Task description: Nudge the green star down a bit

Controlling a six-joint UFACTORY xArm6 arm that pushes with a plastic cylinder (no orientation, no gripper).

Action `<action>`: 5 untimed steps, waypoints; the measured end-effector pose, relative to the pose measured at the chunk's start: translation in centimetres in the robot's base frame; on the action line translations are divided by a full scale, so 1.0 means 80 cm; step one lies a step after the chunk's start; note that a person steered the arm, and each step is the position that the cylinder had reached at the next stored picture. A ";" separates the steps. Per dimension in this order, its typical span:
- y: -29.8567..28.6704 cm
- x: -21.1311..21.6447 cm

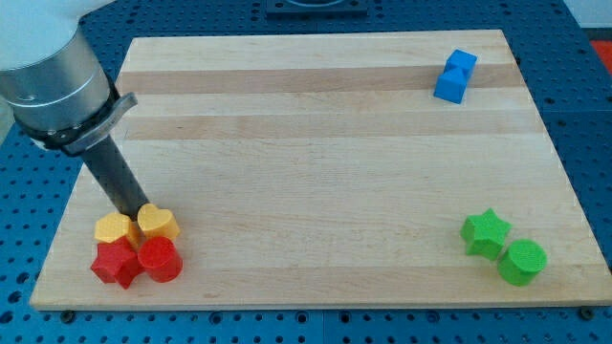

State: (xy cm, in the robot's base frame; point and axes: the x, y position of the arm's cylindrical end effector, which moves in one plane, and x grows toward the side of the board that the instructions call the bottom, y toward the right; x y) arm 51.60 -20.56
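The wooden board [316,172] carries everything. Taking the green star [485,232] as landmark: a green cylinder [522,262] touches it lower right, a blue block [454,76] sits far above, and yellow blocks [139,225] and red blocks [136,260] cluster far left.

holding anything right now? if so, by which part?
Nothing is held: I have only a rod. My tip sits at the yellow blocks at the view's bottom left, far from the green star at the bottom right.

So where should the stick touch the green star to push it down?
On the green star's top edge, coming from the view's top. The green cylinder sits at its lower right, so push straight down. My tip is far off, by the yellow blocks.
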 end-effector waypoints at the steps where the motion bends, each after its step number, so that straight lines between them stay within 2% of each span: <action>1: 0.065 -0.022; 2: 0.168 -0.016; 4: 0.313 0.007; 5: 0.351 -0.043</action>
State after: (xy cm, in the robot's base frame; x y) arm 48.19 7.53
